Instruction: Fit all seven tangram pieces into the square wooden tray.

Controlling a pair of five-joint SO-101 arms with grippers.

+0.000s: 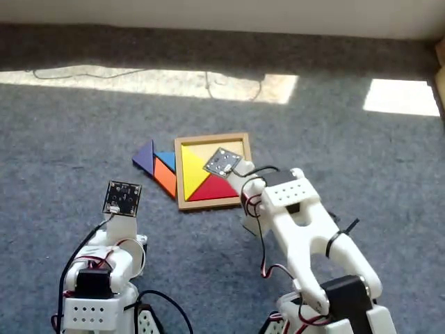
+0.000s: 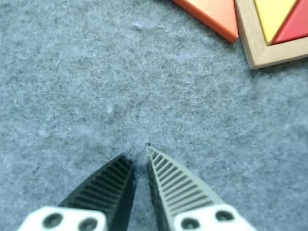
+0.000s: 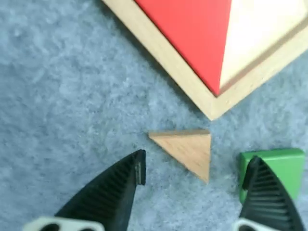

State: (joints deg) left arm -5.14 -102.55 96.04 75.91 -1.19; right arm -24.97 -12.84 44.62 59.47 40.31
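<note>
Grey carpet is covering the bench around the wooden tray. The right arm is stretching out to the tray's near corner, its claw gaping wide and empty, straddling a plain wooden triangle lying just outside that corner, with a green piece beside it. The left arm is crouching well apart from the tray, its claw pinched closed on nothing. A red triangle and a yellow triangle are sitting inside the tray

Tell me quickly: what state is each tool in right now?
Left tool: closed, holding nothing.
Right tool: open, one finger on each side of the wooden triangle, not gripping it.
</note>
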